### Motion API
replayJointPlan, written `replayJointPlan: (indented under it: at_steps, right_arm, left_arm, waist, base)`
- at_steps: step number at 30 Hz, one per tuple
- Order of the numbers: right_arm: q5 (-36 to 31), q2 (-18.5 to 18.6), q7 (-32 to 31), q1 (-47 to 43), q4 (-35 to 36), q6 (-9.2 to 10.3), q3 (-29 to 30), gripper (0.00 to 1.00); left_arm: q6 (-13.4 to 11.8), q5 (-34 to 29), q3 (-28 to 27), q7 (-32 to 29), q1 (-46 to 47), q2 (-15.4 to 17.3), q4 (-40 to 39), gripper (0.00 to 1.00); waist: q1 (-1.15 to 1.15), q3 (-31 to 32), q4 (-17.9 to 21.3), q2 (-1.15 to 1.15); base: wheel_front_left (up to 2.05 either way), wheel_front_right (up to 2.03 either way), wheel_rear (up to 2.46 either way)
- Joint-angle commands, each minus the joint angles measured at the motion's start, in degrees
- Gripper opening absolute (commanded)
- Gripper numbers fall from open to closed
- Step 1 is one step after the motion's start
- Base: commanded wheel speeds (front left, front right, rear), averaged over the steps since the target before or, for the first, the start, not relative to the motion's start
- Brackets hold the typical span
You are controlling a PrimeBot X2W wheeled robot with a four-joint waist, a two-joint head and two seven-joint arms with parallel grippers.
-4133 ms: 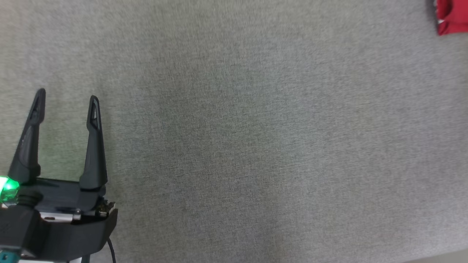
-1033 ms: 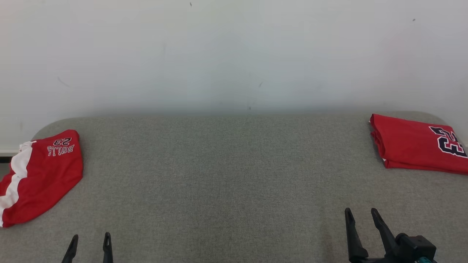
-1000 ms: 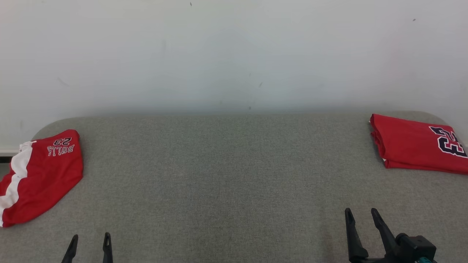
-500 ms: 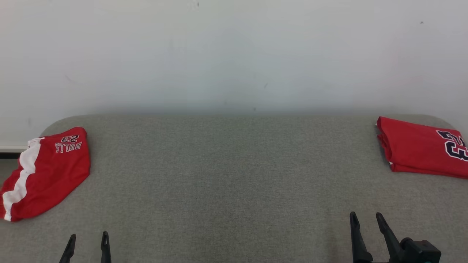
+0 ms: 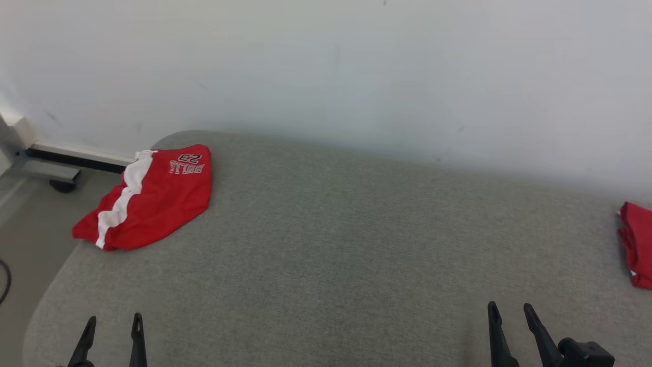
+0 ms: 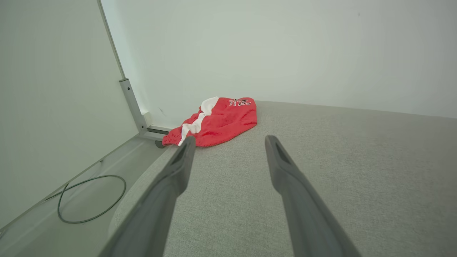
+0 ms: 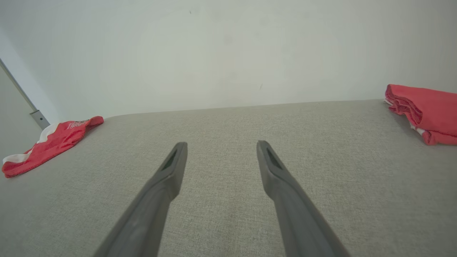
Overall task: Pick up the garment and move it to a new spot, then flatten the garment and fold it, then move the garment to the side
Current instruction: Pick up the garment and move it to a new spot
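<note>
Holding left gripper [image 5: 114, 319] and right gripper [image 5: 510, 306] wide open, empty, at bottom edge, eyeing the garment [image 5: 153, 204] rumpled at upper left of grey table [image 5: 326, 244], with pickup, flattening, folding, move aside apparently all to come.

Two red garments on one grey table [image 5: 326, 244]: lettered garment [image 5: 153, 199] far left, folded garment [image 5: 636, 244] right. Two grippers, left gripper [image 5: 114, 318] and right gripper [image 5: 510, 306]. One cable [image 6: 125, 185], near left.

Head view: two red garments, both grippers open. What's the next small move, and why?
Probably reach the left gripper toward the loose red garment: it lies unfolded at the far-left corner of the table, nearest that arm, while the other red garment looks already folded.
</note>
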State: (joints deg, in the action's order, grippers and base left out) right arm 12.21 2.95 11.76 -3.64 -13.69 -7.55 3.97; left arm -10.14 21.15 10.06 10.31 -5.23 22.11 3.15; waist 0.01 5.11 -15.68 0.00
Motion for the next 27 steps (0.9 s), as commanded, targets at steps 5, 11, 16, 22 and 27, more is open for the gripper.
replayJointPlan:
  at_steps: [5, 11, 16, 22, 27]
  right_arm:
    - [0.43, -0.15, 0.67, 1.15, -0.86, 0.15, -1.12, 1.00]
    - [-0.46, -0.12, 0.03, 4.14, -1.69, 0.15, -3.41, 1.00]
    - [-0.85, -0.12, -0.03, 6.93, -3.15, 0.15, -5.30, 1.00]
    - [-1.30, -0.12, 0.31, 8.16, -4.24, 0.15, -6.18, 1.00]
    - [-1.28, -0.12, 0.51, 7.98, -4.50, 0.15, -6.14, 1.00]
  left_arm:
    - [-0.98, 0.77, -1.03, -0.12, -0.57, 0.74, -0.88, 1.00]
    - [-2.64, 1.59, -2.85, 1.24, -2.33, 0.21, -2.42, 1.00]
    - [-3.97, 1.93, -4.27, 2.05, -4.25, -0.12, -3.79, 1.00]
    - [-4.52, 2.28, -4.84, 2.64, -5.36, -0.35, -4.54, 1.00]
    - [-4.77, 2.51, -4.96, 2.57, -4.65, -0.39, -4.34, 1.00]
  waist:
    - [-0.01, -0.76, -11.50, 0.00]
    - [-0.01, -2.75, -13.09, 0.00]
    - [-0.01, -3.92, -13.87, 0.00]
    - [-0.01, -4.29, -14.08, 0.00]
    - [-0.01, -4.15, -13.95, 0.00]
  base:
    - [0.00, 0.00, 0.00]
    - [0.00, 0.00, 0.00]
    - [0.00, 0.00, 0.00]
    - [0.00, 0.00, 0.00]
    - [0.00, 0.00, 0.00]
